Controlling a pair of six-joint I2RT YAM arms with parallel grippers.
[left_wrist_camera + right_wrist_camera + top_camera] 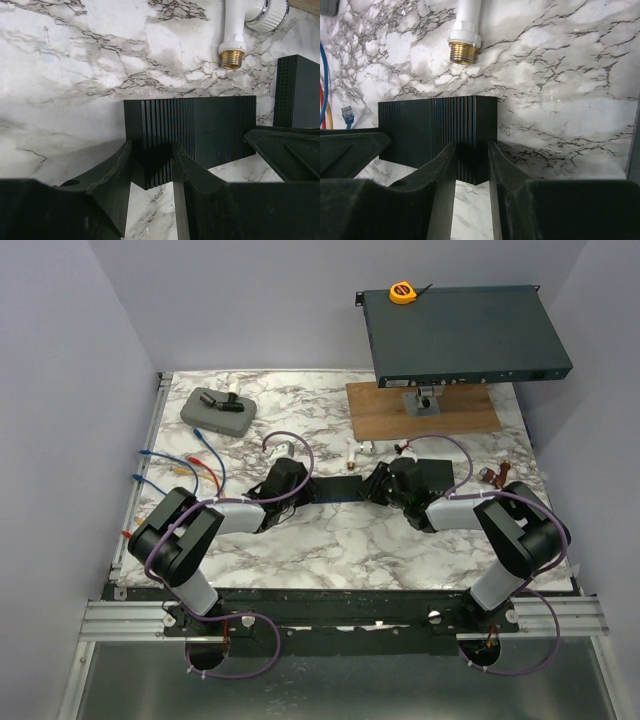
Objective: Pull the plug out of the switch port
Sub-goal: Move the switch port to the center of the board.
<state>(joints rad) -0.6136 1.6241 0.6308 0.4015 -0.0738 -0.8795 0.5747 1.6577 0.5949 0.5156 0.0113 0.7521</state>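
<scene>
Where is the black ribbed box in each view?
Top external: black ribbed box at table centre, between left gripper and right gripper.
Left wrist: box at centre.
Right wrist: box centre-left.
Shared landmark: brass-tipped white pipe just beyond it.

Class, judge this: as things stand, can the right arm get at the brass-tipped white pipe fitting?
Probably not yet: the right gripper is closed on the black ribbed box, which sits between it and the fitting.
</scene>
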